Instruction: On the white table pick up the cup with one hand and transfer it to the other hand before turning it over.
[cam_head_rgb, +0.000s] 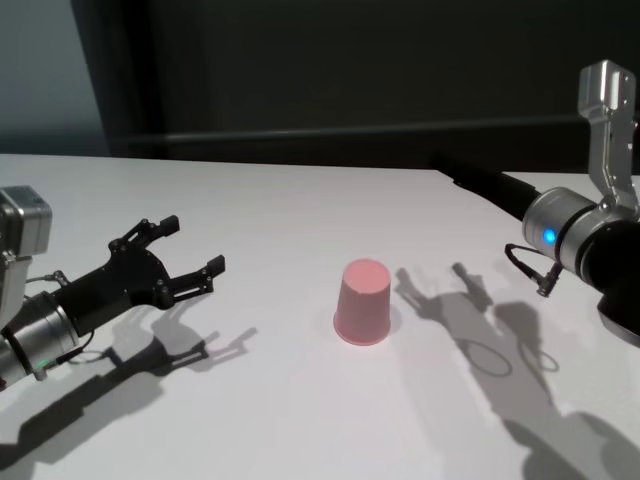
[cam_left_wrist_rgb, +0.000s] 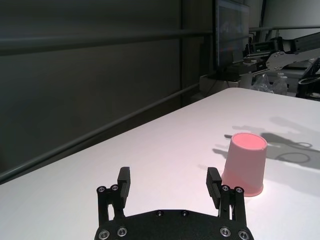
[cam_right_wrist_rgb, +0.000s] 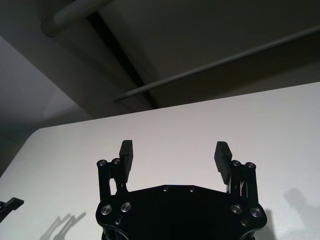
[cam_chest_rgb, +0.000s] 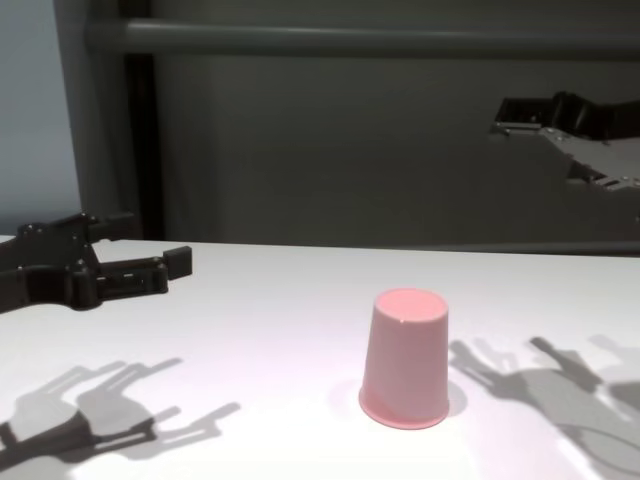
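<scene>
The pink cup (cam_head_rgb: 362, 300) stands upside down, rim down, near the middle of the white table (cam_head_rgb: 300, 200). It also shows in the left wrist view (cam_left_wrist_rgb: 245, 165) and the chest view (cam_chest_rgb: 405, 355). My left gripper (cam_head_rgb: 193, 245) is open and empty, low over the table to the cup's left, a cup-width or more away from it; its fingers (cam_left_wrist_rgb: 213, 179) point past the cup's side. My right gripper (cam_chest_rgb: 498, 117) is open and empty, raised well above the table at the right, away from the cup. The right wrist view shows its spread fingers (cam_right_wrist_rgb: 222, 155) over bare table.
A dark grey wall panel with horizontal rails (cam_chest_rgb: 350, 40) runs behind the table's far edge. Arm shadows (cam_head_rgb: 480, 320) fall on the table right of the cup. Other equipment (cam_left_wrist_rgb: 280, 55) stands beyond the table's far end.
</scene>
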